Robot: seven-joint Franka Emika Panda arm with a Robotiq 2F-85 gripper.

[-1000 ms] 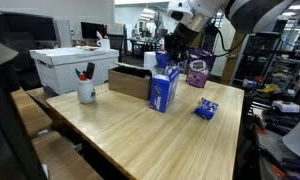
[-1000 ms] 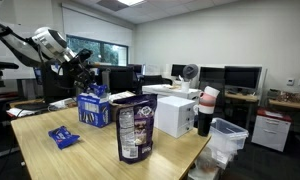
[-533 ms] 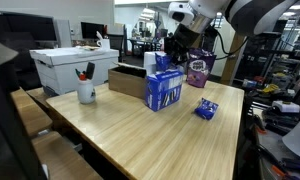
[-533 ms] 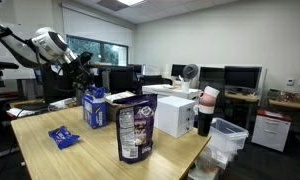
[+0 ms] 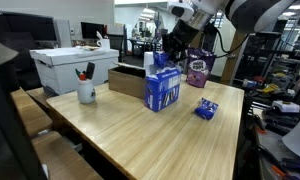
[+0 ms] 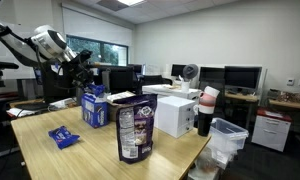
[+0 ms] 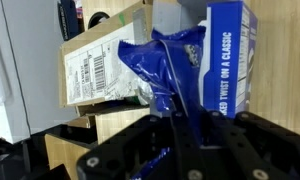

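Bag [image 7: 160, 65], blue and crinkled, hangs at the top of the box [image 5: 164, 90] (which stands upright on the table [image 5: 140, 140]). The claw [image 7: 178, 128] seems to pinch the bag by one end, though its dark fingers blur in the wrist view. Just behind the box lies a carton [image 5: 130, 80]. A small packet [image 5: 206, 108] lies near the box, apart from it.
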